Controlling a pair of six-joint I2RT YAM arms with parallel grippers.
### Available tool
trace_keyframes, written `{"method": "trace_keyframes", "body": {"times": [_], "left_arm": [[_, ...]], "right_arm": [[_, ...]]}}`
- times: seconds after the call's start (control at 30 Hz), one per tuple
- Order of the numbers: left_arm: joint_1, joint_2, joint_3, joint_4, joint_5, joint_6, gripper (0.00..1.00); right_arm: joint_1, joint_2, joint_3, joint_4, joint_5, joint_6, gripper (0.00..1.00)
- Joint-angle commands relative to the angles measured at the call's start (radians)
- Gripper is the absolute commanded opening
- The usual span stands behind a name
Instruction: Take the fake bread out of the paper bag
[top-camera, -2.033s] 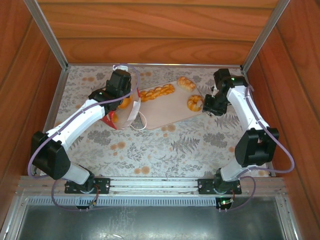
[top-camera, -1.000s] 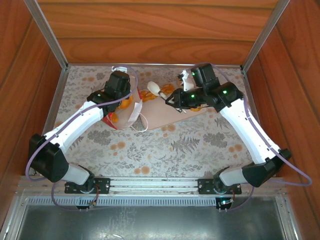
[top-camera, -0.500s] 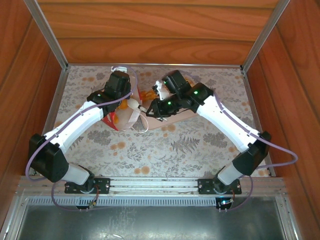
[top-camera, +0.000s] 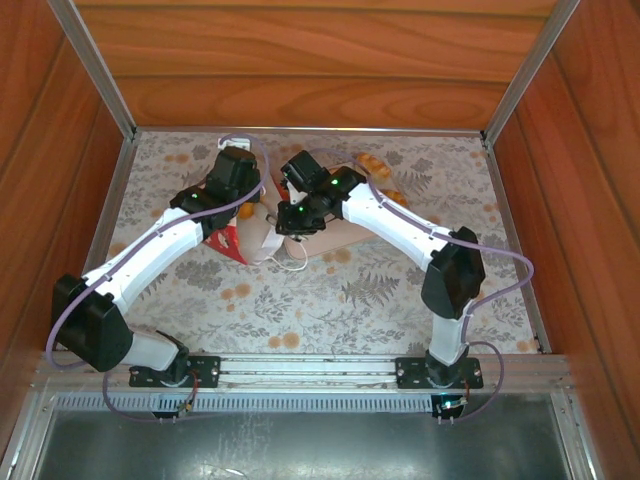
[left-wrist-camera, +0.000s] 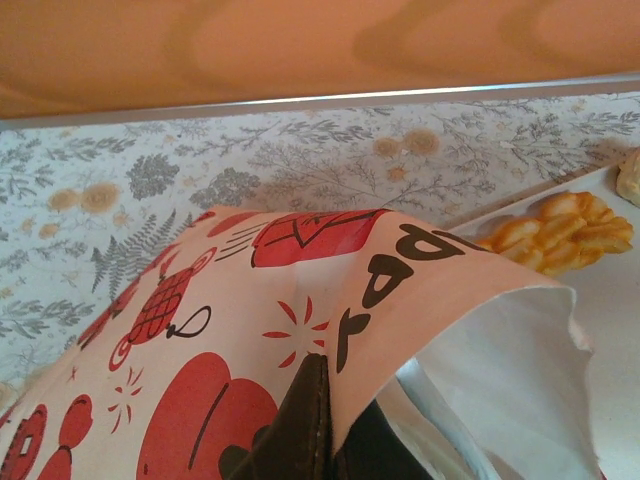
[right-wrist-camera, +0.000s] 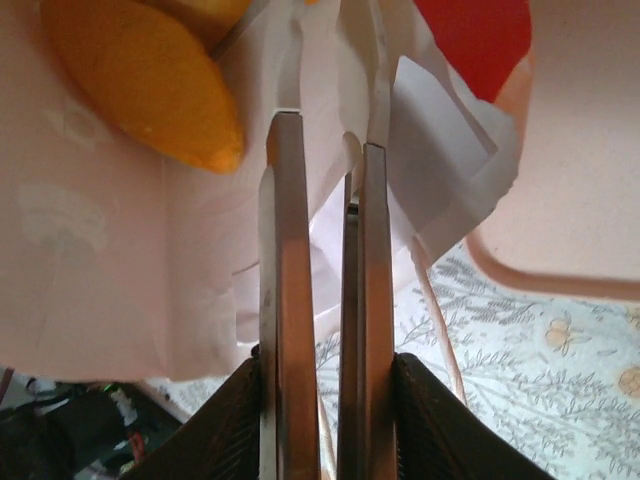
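White-and-red patterned paper bag (left-wrist-camera: 250, 330), golden-orange fake bread (left-wrist-camera: 560, 235), floral table (left-wrist-camera: 300, 165)

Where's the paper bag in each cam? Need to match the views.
Top external: paper bag left of centre, at the left end of the beige tray.
Left wrist: bag covers lower left and centre, red prints facing up, mouth opening right toward the tray.
Right wrist: bag's white paper across left and centre, red patch at top; tray upper right.
Shared landmark: the beige tray.

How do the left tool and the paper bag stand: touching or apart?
Touching. The left wrist view shows the left tool clamped onto the paper bag's printed wall.
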Motion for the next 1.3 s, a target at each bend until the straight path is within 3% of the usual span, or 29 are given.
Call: {"method": "trace_keyframes", "body": {"times": [0.0, 0.53, 0.73, 1.0, 1.27], "left_arm": [[-0.001, 0.006, -0.005, -0.005, 0.003, -0.062, 0.00], [0.000, 0.073, 0.045, -0.001, 0.010, -0.087, 0.00], [-0.001, 0.080, 0.056, -0.001, 0.018, -0.087, 0.00], [-0.001, 0.048, 0.047, -0.001, 0.032, -0.083, 0.00], [-0.001, 0.014, 0.036, 0.000, 0.040, -0.083, 0.00]], "right_arm": [[0.010, 0.011, 0.033, 0.056, 0.075, 0.036, 0.38], [0.055, -0.106, -0.056, 0.103, 0.208, 0.034, 0.39], [0.074, -0.144, -0.080, 0.117, 0.200, 0.041, 0.39], [0.079, -0.054, -0.070, 0.164, 0.113, 0.055, 0.39], [0.082, 0.063, 0.023, 0.139, 0.109, 0.047, 0.39]]}}
